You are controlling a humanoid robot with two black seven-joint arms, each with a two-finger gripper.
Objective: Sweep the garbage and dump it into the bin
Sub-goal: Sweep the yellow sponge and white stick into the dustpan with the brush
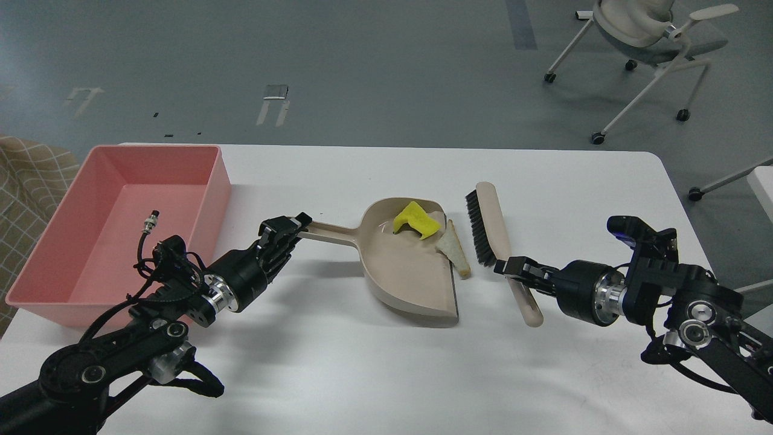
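The yellow sponge-like scrap [414,220] lies inside the beige dustpan [401,272]. The off-white slice with tan crust [453,251] rests on the pan's right lip, half in and half on the table. My left gripper [288,229] is shut on the dustpan's handle [332,230]. My right gripper [513,269] is shut on the handle of the beige black-bristled brush [492,235], which is held just right of the pan. The pink bin [121,223] stands at the far left, with nothing in it that I can see.
The white table [386,362] ends near the bin at the left and near my right arm at the right. An office chair [652,42] stands on the floor beyond the table.
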